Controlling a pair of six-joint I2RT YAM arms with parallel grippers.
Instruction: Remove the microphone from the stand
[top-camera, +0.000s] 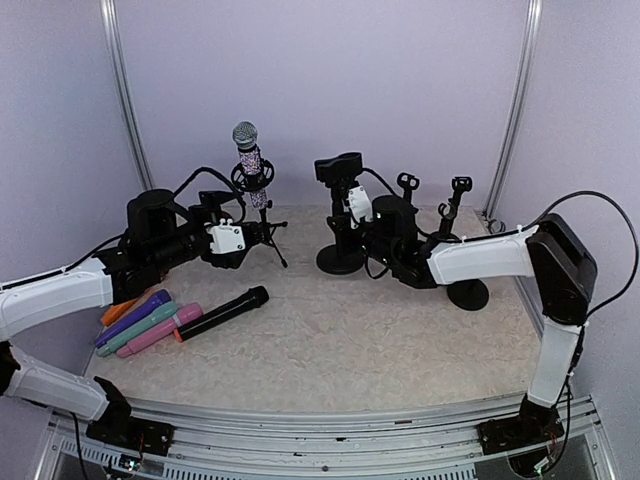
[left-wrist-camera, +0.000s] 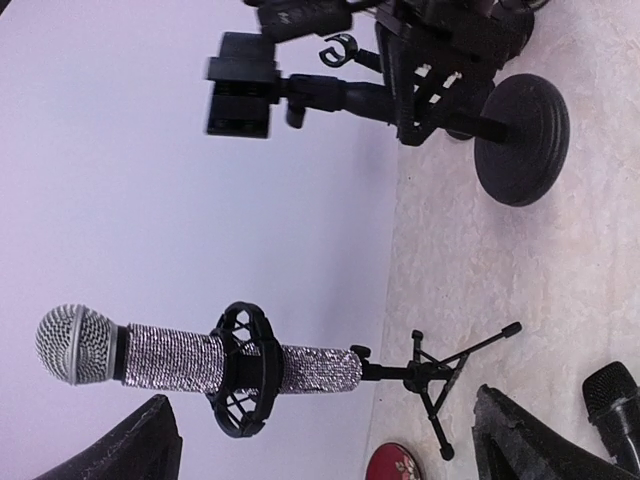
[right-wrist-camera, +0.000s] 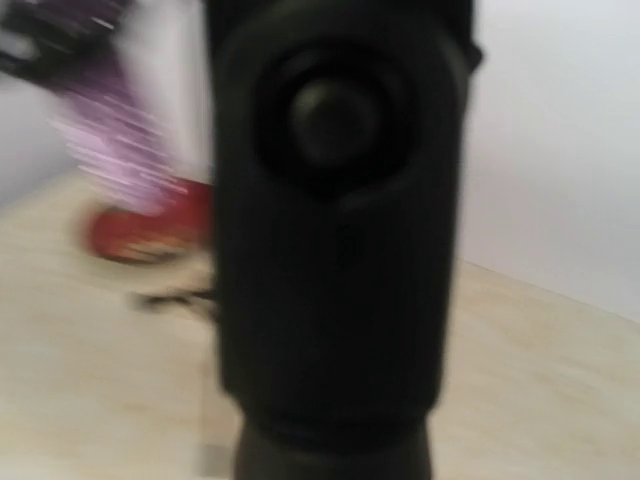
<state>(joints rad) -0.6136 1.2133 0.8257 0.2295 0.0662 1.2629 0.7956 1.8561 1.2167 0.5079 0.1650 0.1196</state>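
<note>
Showing the counter (top-camera: 330, 350) from above, with twelve o'clock at the back wall (top-camera: 330, 90). The glitter-wrapped microphone (top-camera: 249, 160) stands upright at about 11 o'clock. It is seated in the ring mount (left-wrist-camera: 243, 370) of a small tripod stand (top-camera: 272, 243), close to the counter's far edge. The left tool (left-wrist-camera: 320, 395) is released, its fingers (left-wrist-camera: 150, 445) spread wide. Microphone and stand lie ahead of the gap and touch neither finger, and open air surrounds the microphone head. The right tool (top-camera: 350, 208) sits at the post of a black round-base stand (top-camera: 340, 260) at about 12 o'clock. A blurred black body fills its wrist view, and the tool is clenched on something. A second round-base stand (top-camera: 468, 293) is at 2 o'clock, just beside the right forearm (top-camera: 475, 258). At 9 o'clock, near the left edge, coloured microphones (top-camera: 150, 325) lie side by side. A black microphone (top-camera: 225, 312) lies nearest the centre. Bare counter surface runs from the centre to the 6 o'clock edge and round toward 4 o'clock.
</note>
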